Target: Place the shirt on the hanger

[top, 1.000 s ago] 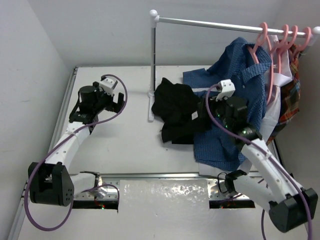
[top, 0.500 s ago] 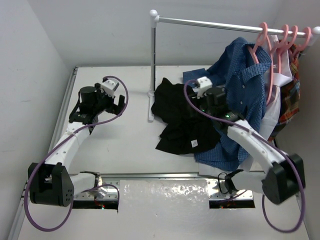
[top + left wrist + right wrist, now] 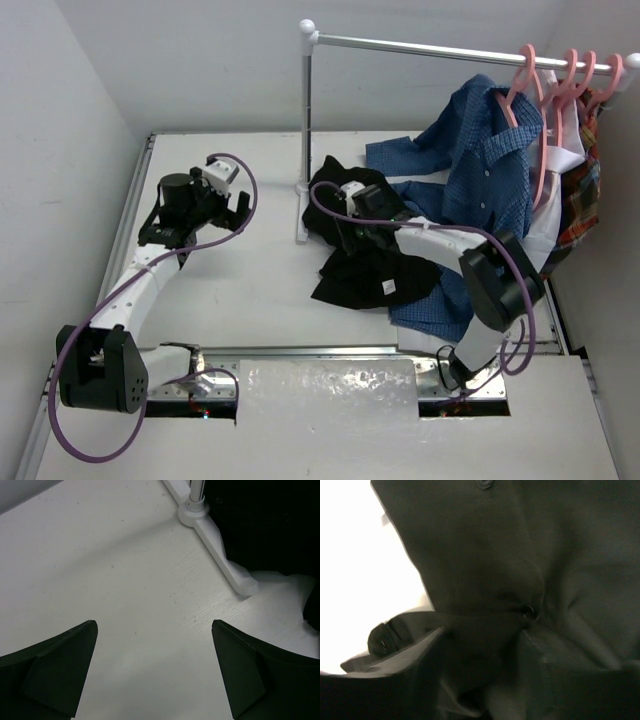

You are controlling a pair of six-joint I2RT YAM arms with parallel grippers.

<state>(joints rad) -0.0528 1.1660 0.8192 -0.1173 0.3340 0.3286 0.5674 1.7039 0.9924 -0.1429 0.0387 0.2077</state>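
The black shirt (image 3: 365,268) lies crumpled on the table beside the rack's foot, its small white label (image 3: 388,288) facing up. My right gripper (image 3: 352,216) is pressed down onto the shirt's upper part. In the right wrist view a fold of the dark shirt (image 3: 485,555) with a button sits bunched inside my right gripper (image 3: 485,647). Salmon-pink hangers (image 3: 570,78) hang at the rail's right end; one hanger (image 3: 527,95) carries a blue shirt. My left gripper (image 3: 228,205) hovers open over bare table, left of the rack, and holds nothing (image 3: 153,625).
The white rack's rail (image 3: 430,45) crosses the back; its post and foot (image 3: 220,545) stand just left of the black shirt (image 3: 265,525). A blue button-up shirt (image 3: 480,200) drapes from the rail onto the table. A plaid garment (image 3: 585,205) hangs at the far right.
My right arm swung left from the blue shirt onto the black shirt and its jaws narrowed on the fabric. The shirt's lower edge shifted, showing the label. The left arm stayed put.
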